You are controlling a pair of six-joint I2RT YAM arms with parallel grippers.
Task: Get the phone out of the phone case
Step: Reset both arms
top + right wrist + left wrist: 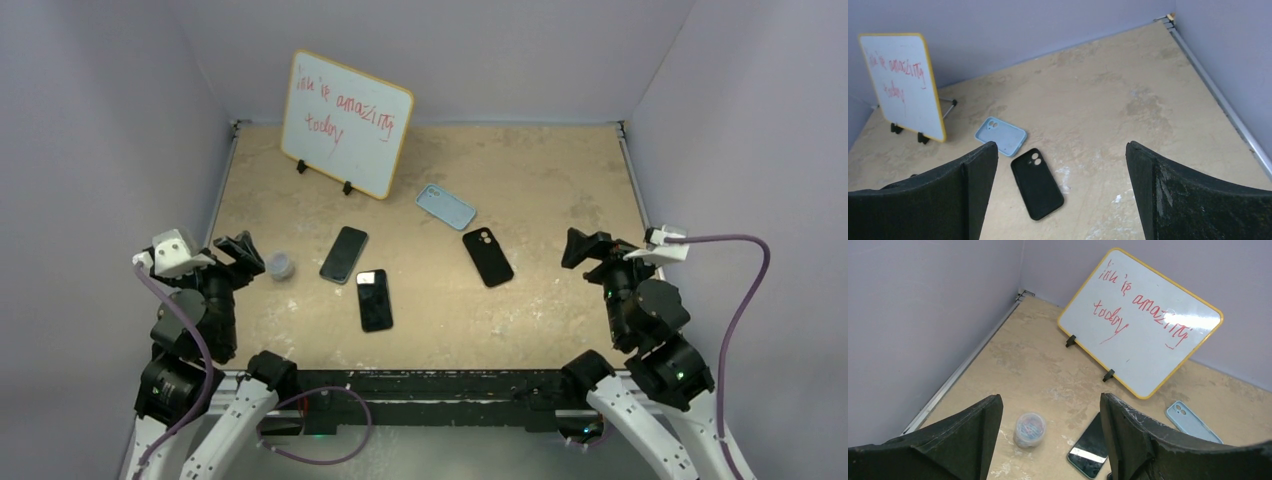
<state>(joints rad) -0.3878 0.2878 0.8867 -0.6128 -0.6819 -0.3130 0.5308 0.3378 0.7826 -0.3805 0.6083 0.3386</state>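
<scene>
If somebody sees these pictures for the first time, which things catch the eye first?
The white board with a yellow frame and red handwriting stands at the far left of the table. In the middle lie a light blue phone case, a black phone case beside it, open side up, and left of them a black phone and a second black phone, screens up.

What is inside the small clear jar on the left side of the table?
The small clear jar holds a bundle of small multicoloured pieces, possibly paper clips, seen through its wall. The pile hides whatever lies at the bottom.
</scene>
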